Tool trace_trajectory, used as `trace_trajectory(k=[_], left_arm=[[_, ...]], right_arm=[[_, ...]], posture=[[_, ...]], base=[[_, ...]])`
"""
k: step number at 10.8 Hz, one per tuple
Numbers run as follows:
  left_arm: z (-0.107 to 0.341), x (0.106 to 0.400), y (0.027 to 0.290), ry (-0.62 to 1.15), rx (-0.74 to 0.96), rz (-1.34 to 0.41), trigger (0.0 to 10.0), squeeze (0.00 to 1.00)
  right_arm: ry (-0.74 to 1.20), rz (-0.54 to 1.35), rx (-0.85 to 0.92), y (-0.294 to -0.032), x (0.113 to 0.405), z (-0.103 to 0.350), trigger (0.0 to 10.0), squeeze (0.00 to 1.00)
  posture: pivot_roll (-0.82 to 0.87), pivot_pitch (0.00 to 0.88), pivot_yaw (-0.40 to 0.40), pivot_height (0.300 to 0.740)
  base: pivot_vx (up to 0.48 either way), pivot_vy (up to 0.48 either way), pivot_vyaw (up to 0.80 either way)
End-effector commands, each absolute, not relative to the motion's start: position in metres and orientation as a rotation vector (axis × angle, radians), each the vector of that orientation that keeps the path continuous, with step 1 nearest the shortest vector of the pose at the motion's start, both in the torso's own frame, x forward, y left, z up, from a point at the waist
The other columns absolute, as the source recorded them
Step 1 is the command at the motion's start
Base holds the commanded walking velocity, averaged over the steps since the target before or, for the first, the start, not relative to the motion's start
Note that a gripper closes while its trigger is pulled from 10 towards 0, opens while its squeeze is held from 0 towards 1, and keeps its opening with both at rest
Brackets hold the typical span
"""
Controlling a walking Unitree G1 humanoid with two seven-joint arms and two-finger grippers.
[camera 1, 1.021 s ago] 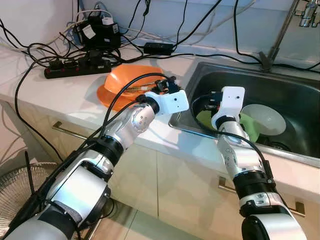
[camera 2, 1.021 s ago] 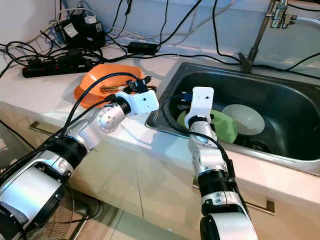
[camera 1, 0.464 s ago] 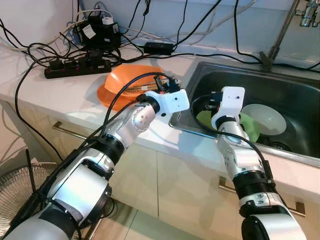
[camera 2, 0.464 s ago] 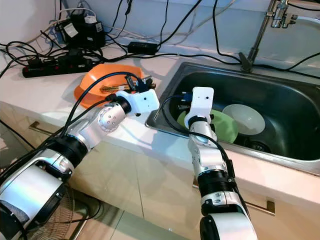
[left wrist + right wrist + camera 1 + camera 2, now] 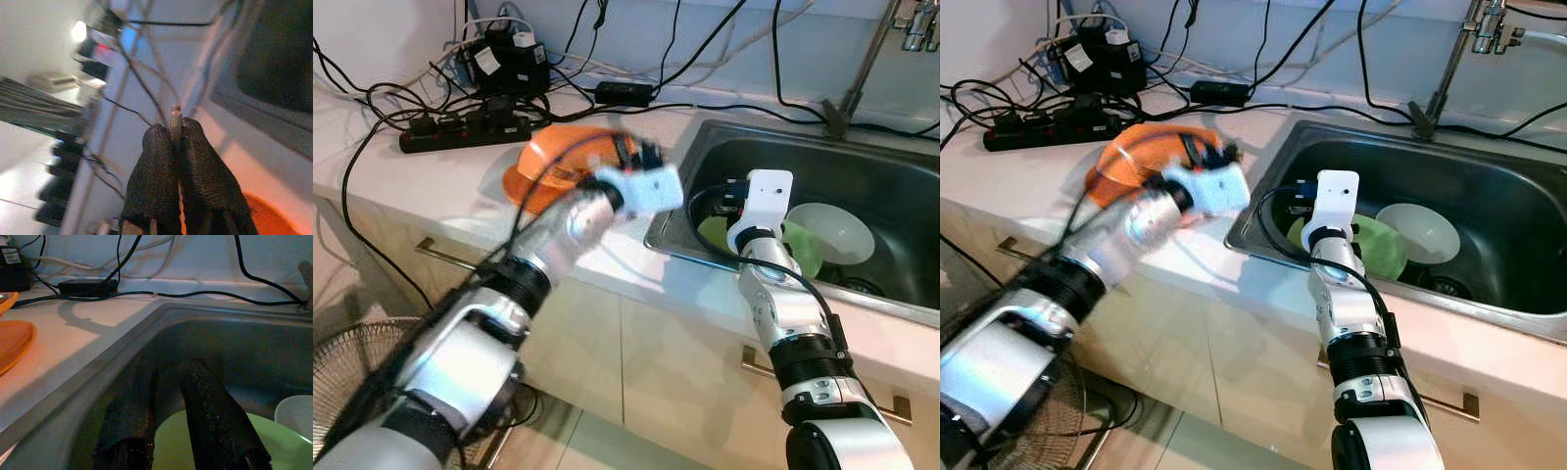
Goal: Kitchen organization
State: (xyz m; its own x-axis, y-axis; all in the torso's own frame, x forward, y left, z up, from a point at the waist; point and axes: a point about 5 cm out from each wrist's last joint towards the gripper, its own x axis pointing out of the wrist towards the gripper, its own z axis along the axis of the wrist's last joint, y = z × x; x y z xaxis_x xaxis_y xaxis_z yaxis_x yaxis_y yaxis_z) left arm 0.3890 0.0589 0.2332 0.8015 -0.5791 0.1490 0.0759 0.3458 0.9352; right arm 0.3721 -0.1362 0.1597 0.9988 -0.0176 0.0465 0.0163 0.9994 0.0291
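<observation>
An orange plate point(image 5: 553, 157) lies on the white counter left of the sink point(image 5: 901, 186). My left gripper point(image 5: 172, 134) hovers at the plate's right edge, shut on a thin wooden stick point(image 5: 175, 117) that looks like a chopstick; the arm is motion-blurred. Inside the sink are a green plate point(image 5: 1386, 247) and a white bowl point(image 5: 832, 230). My right gripper point(image 5: 168, 377) hangs open inside the sink at its left wall, just above the green plate point(image 5: 176, 440), with nothing between its fingers.
A black power strip point(image 5: 460, 132), chargers and many cables crowd the counter's back left. The faucet point(image 5: 862, 69) rises behind the sink. A floor fan point(image 5: 342, 362) stands low at the left, beside the cabinet fronts.
My left arm has lifted a little, and it is now blurred. The right arm has stayed still.
</observation>
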Motion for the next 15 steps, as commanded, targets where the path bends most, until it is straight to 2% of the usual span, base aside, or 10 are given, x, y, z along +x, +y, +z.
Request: trace_trajectory(k=[1,2,3,4,5,6,8,10,12,15], left_arm=[[0.234,0.388,0.059,-0.509,1.178,-0.451,4.5,0.00],[0.241,0.384,0.061,-0.528,1.189,-0.427,10.0,0.00],[0.247,0.381,0.063,-0.555,1.191,-0.405,10.0,0.00],[0.274,0.372,0.067,-0.692,1.093,-0.312,10.0,0.00],[0.302,0.353,0.067,-0.837,0.808,-0.307,10.0,0.00],[0.312,0.347,0.070,-0.864,0.642,-0.305,10.0,0.00],[0.321,0.338,0.075,-0.812,0.353,-0.394,10.0,0.00],[0.319,0.334,0.073,-0.746,0.153,-0.520,10.0,0.00],[0.311,0.331,0.072,-0.698,0.038,-0.602,10.0,0.00],[0.311,0.329,0.071,-0.661,-0.012,-0.647,10.0,0.00]], right_arm=[[-0.057,-0.014,0.042,-0.134,0.372,0.162,10.0,0.00],[-0.057,-0.008,0.041,-0.133,0.372,0.162,10.0,0.00],[-0.058,-0.004,0.041,-0.132,0.373,0.163,10.0,0.00],[-0.063,0.000,0.038,-0.132,0.373,0.164,10.0,0.00],[-0.089,-0.003,0.037,-0.136,0.375,0.170,10.0,0.49],[-0.101,-0.003,0.040,-0.137,0.375,0.172,10.0,1.00],[-0.159,0.013,0.012,-0.140,0.375,0.181,10.0,1.00],[-0.240,0.035,-0.018,-0.141,0.374,0.195,10.0,1.00],[-0.322,0.118,-0.050,-0.133,0.369,0.204,10.0,1.00],[-0.403,0.230,-0.055,-0.134,0.363,0.217,10.0,1.00]], posture=[[0.16,0.006,0.046,0.740],[0.17,0.007,0.039,0.740],[0.17,0.007,0.038,0.740],[0.17,0.004,0.034,0.740],[0.17,0.000,0.031,0.740],[0.17,0.000,0.031,0.740],[0.17,0.000,0.028,0.740],[0.17,0.000,0.028,0.740],[0.17,0.000,0.030,0.740],[0.16,0.000,0.032,0.740]], base=[[0.000,0.000,0.00],[0.000,0.000,0.00],[0.000,0.000,0.00],[0.000,0.000,0.00],[0.000,0.000,0.00],[0.000,0.000,0.00],[0.000,0.000,0.00],[0.000,0.000,0.00],[0.000,0.000,0.00],[0.000,0.000,0.00]])
